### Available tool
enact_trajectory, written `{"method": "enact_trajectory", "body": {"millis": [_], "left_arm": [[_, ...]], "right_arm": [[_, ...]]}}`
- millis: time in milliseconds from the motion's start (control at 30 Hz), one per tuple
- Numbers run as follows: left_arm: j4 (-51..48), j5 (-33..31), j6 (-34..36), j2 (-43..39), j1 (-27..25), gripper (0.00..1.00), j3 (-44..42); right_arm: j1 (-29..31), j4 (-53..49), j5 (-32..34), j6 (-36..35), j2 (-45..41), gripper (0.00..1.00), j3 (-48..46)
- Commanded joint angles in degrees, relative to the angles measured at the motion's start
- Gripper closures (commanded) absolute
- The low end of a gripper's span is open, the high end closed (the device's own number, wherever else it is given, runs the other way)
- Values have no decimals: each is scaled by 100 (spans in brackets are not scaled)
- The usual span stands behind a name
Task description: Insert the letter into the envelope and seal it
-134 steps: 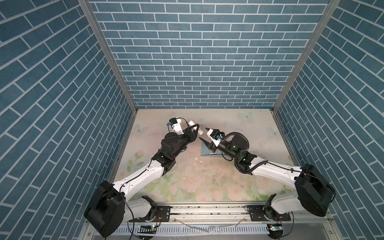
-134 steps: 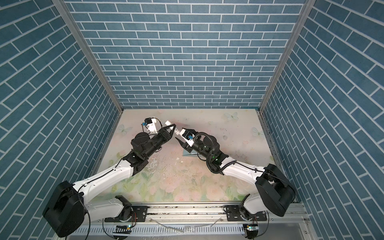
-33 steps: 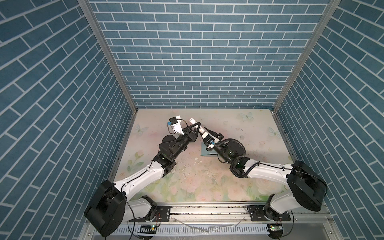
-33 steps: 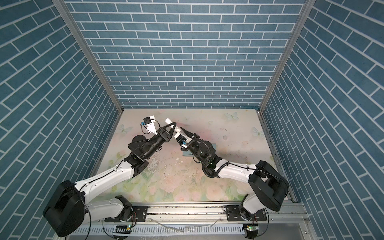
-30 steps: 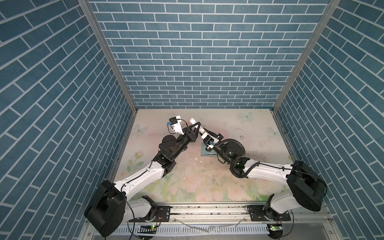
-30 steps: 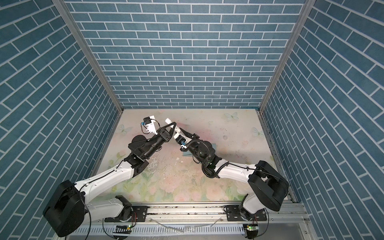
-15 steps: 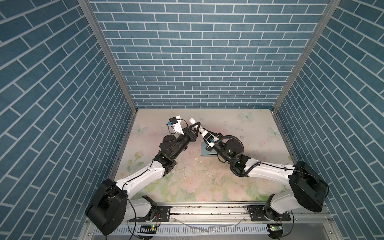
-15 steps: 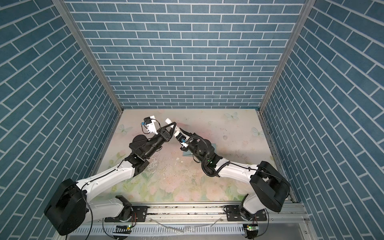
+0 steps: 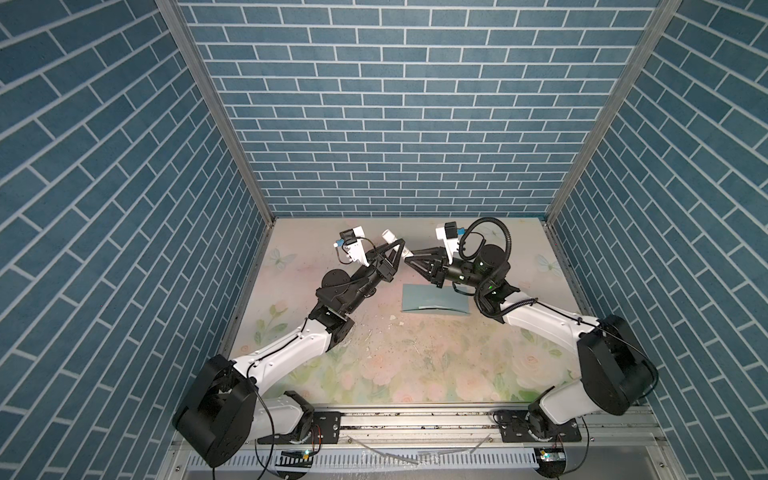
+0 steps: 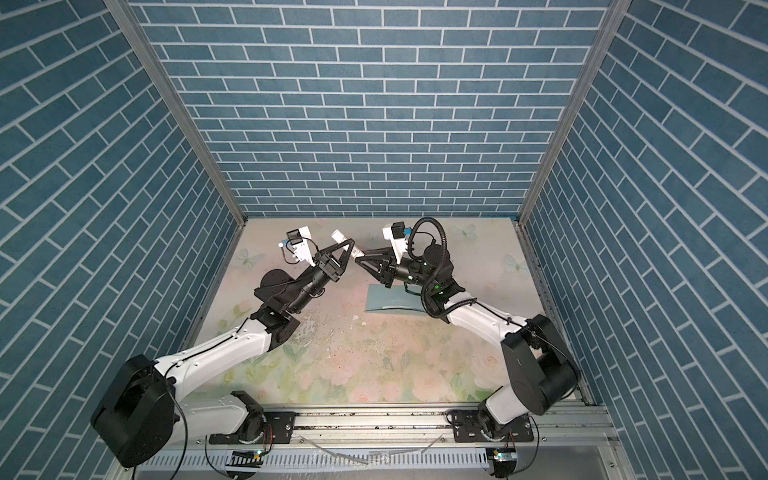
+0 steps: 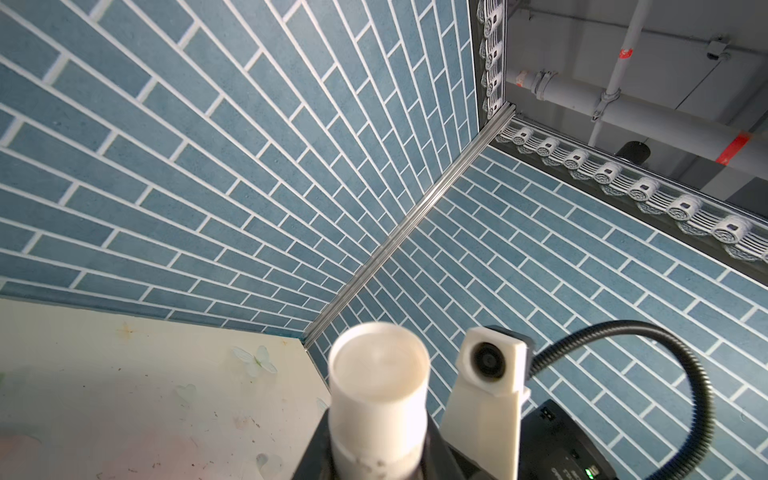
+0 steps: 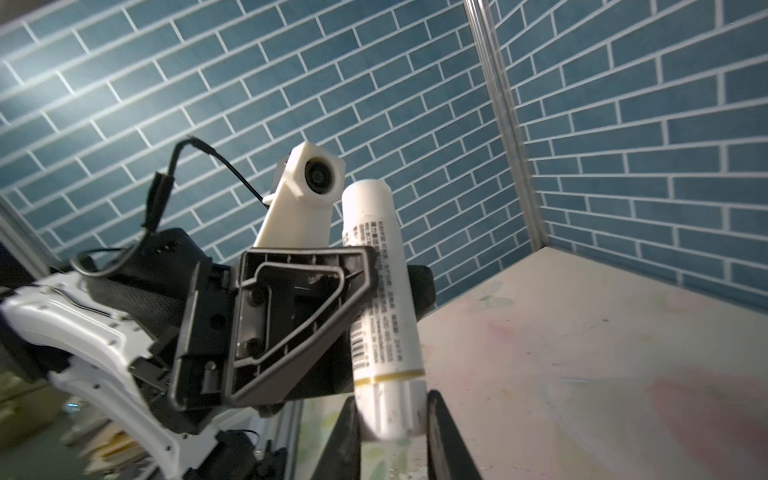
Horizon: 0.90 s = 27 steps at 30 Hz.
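Slippage worries me: my left gripper (image 9: 398, 249) clamps the glue stick (image 12: 382, 291), my right gripper (image 12: 390, 401) pinches its cap end, and a crooked pull could drop it onto the envelope (image 9: 432, 297) below them.

Raised glue stick (image 9: 389, 236) blocks back ctr; table (image 9: 415, 374) front open.

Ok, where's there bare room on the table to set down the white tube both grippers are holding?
Widest bare patch: the front of the floral table, between the flat teal paper envelope and the metal rail. The back right corner is open too. Crowded: mid-back, where left gripper and right gripper clamp the white plastic tube near the envelope.
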Motion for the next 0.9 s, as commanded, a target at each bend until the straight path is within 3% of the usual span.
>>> {"method": "enact_trajectory", "body": {"millis": [0, 133, 200, 300, 367, 467, 567, 733, 867], "left_arm": [[-214, 448, 420, -21, -61, 100, -79], [-252, 336, 350, -22, -79, 100, -79], [-322, 227, 254, -32, -79, 100, -62], [-443, 33, 105, -61, -79, 100, -53], [-634, -143, 25, -132, -79, 100, -20], [-698, -271, -33, -206, -79, 100, -26], [-674, -315, -103, -227, -79, 100, -25], [-550, -301, -278, -158, -79, 100, -13], [-531, -301, -317, -130, -79, 100, -13]], "right_arm": [[-387, 1886, 174, 2714, 349, 100, 645], [-387, 2121, 68, 2898, 551, 100, 769], [-378, 1867, 25, 2472, 460, 89, 717], [-348, 965, 321, 947, -25, 58, 366], [-238, -115, 951, -528, -565, 39, 63], [181, -1038, 2331, -2872, -1259, 25, -369], [635, -893, 3395, -4555, -1543, 22, -821], [1156, 71, 4317, -5972, -1404, 23, -1318], [1478, 647, 4870, -6630, -1093, 30, -1414]]}}
